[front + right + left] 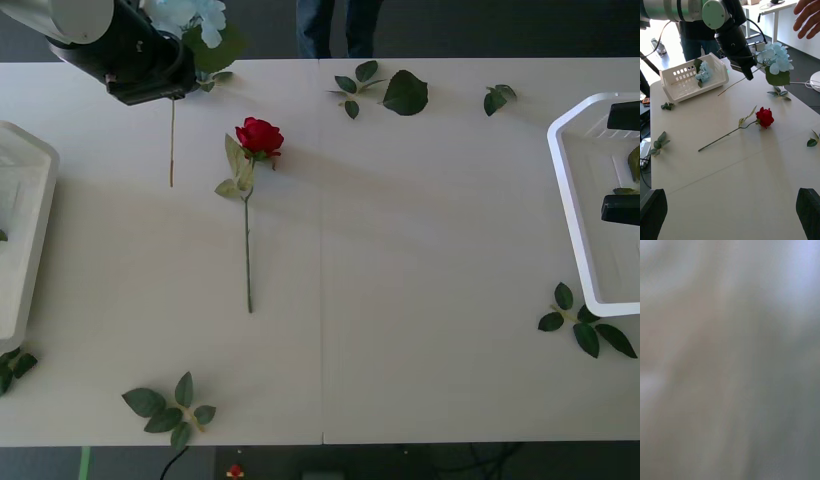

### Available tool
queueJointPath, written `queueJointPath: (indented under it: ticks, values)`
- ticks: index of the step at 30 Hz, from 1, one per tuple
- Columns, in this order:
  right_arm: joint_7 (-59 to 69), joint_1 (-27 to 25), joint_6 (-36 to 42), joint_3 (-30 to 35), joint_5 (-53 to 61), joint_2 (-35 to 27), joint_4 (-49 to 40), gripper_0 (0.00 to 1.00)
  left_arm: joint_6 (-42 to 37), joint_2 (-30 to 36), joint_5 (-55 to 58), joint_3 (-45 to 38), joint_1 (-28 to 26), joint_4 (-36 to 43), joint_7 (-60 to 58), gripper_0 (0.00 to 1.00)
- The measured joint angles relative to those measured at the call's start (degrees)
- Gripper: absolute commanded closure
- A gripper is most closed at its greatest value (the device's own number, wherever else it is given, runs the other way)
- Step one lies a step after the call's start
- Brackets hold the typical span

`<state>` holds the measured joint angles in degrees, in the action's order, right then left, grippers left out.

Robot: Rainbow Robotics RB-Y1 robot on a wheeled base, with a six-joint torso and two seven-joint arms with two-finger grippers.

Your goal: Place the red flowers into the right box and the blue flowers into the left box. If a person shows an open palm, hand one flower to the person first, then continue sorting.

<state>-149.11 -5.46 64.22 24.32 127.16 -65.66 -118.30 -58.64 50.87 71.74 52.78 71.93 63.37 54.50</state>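
— Nearest first?

— Right gripper [730, 210], fingers wide apart with nothing between, parked over the right box [575, 200] at three o'clock on the desk [420, 300]. Loose leaves [170, 405] by the near edge at seven o'clock, another sprig [585, 325] at four.

— Mid-desk?

— Red rose [259, 135] lying flat, head toward twelve, stem trailing toward six, touching nothing else. Probably a job for later.

— Further out?

— Left gripper [749, 74] at eleven o'clock, raised off the desk, clamped on the stem of the blue flower [775, 60]. Bloom toward the far edge, bare stem end hanging just beside the rose, at its nine o'clock. Left box [692, 80] at nine o'clock, one blue bloom [703, 73] already inside.

— Beyond the desk?

— A person's hand [808, 18], fingers spread, past the far edge at about twelve o'clock, beyond the bloom. Looks like an open palm, so likely a hand-over first, not the box.

— How to do that well?

— Carry the bloom up and toward the palm, slowly, keeping the stem end clear of the rose. Keep the clamp until the flower rests in the hand, then let go. No harder squeeze: thin stem, probably easy to bend.

— Anything in the way?

— Little. More leaves [390, 90] near the far edge at one o'clock, low and flat, well under the likely path.
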Motion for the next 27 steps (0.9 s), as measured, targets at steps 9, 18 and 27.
queueJointPath:
  ticks: [9, 18, 27]
  values:
    - [0.0, 0.0, 0.0, 0.0, 0.0, 0.0, 0.0, 0.00, -0.1, 0.2, 0.0, -1.4, 0.0, 0.0, 0.0, 1.00]
    - [0.0, 0.0, 0.0, 0.0, 0.0, 0.0, 0.0, 0.00, -0.1, 0.4, 0.0, -1.4, 0.0, 0.0, 0.0, 1.00]
    - [0.0, 0.0, 0.0, 0.0, 0.0, 0.0, 0.0, 0.00, 3.8, 0.8, 0.0, -1.5, 0.0, -0.1, 0.0, 1.00]
